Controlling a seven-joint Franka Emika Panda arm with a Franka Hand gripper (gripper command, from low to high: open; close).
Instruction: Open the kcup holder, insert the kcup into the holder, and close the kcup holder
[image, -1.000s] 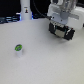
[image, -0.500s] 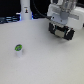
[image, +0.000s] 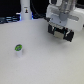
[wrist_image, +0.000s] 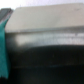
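Observation:
The kcup (image: 18, 49), a small white pod with a green top, stands alone on the white table toward the exterior view's left. The black boxy shape at the exterior view's right is my gripper. It hangs from the white arm over bare table, with a beige block between its dark fingers. The wrist view is blurred and very close: a beige-grey band over a black surface, with a teal strip (wrist_image: 3, 47) at one edge; I cannot tell for sure what the band and the surface belong to.
A robot arm's tall white base stands at the back of the table. Dark equipment (image: 7, 20) lies along the back at the exterior view's left. White tabletop (image: 42, 65) stretches between the kcup and my gripper.

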